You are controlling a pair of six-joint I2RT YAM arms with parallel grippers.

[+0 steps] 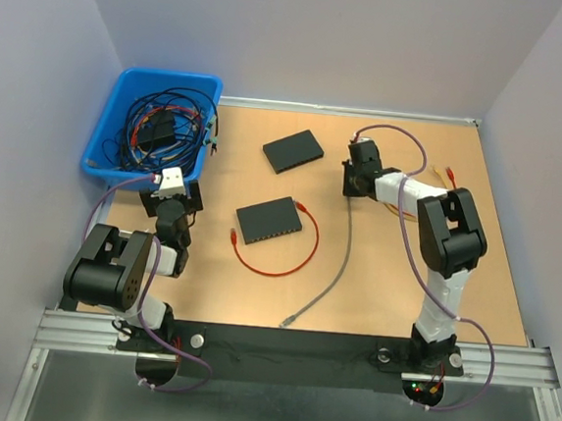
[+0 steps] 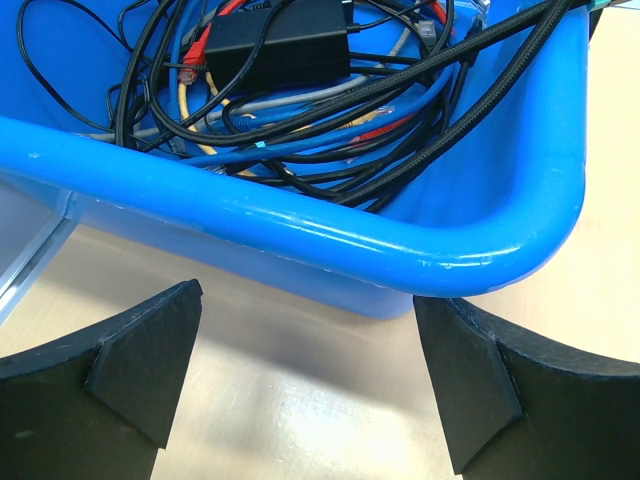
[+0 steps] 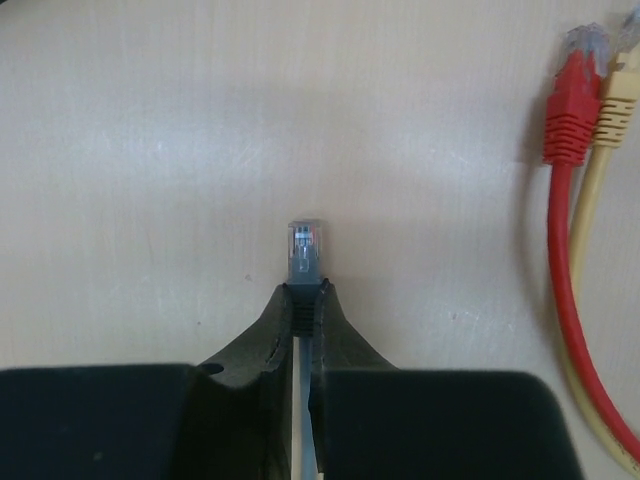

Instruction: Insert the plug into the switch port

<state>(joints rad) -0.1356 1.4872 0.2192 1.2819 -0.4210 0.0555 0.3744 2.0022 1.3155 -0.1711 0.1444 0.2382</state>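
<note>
I'm holding the right gripper (image 3: 305, 297) out over the table's (image 1: 393, 279) far side, jaws clamping the plug (image 3: 306, 248), a grip only its wrist camera is showing; the left gripper (image 2: 305, 380) is hovering, jaws apart, beside the bin (image 2: 300, 225).

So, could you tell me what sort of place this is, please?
Probably a robotics lab test cell: a wooden table boxed in by plain pale walls, an aluminium mounting rail along its near edge, a blue bin of tangled cables and two black network switches.
</note>
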